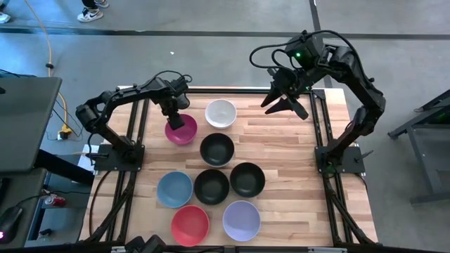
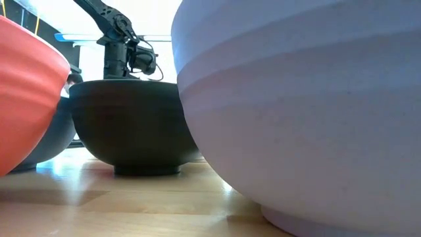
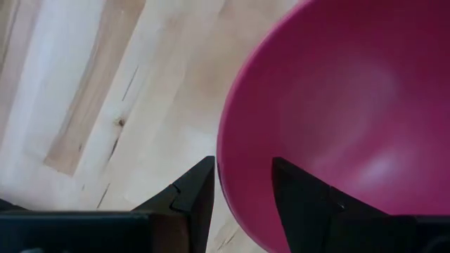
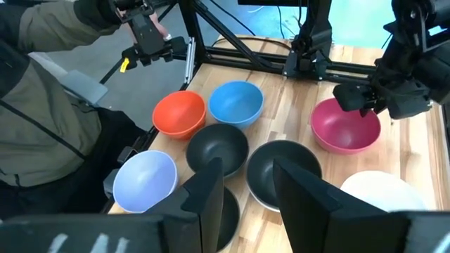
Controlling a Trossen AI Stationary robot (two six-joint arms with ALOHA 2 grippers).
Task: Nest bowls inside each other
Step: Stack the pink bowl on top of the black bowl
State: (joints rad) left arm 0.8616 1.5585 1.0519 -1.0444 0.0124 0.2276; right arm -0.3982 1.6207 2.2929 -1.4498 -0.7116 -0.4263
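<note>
The magenta bowl [image 1: 184, 131] stands on its base on the wooden table [image 1: 295, 147], at the far left of the group. My left gripper [image 1: 174, 118] is open, pointing down over the bowl's far-left rim, with one finger outside the wall and one inside. It also shows in the right wrist view [image 4: 360, 98]. The white bowl [image 1: 220, 113] stands just right of the magenta one. Three black bowls [image 1: 216, 149], [image 1: 211, 186], [image 1: 247, 179], a blue [image 1: 174, 189], a red [image 1: 190, 225] and a lavender bowl [image 1: 241, 220] stand nearer. My right gripper [image 1: 285, 104] is open and empty, raised above the table's far right. My left gripper stands astride the magenta bowl's rim [image 3: 223, 165] from above, one finger [image 3: 193, 197] outside the wall and one finger [image 3: 302, 204] inside the hollow. A gap shows between the inner finger and the wall. Whether the outer finger touches the wall, I cannot tell.
Bare wood lies on the table's right half [image 1: 302, 176] and along the far edge. Black frame rails [image 1: 137, 140] run along both sides. A person in an olive jacket [image 4: 42, 84] stands off the table's near edge. In the low view the lavender bowl [image 2: 296, 99] fills the foreground.
</note>
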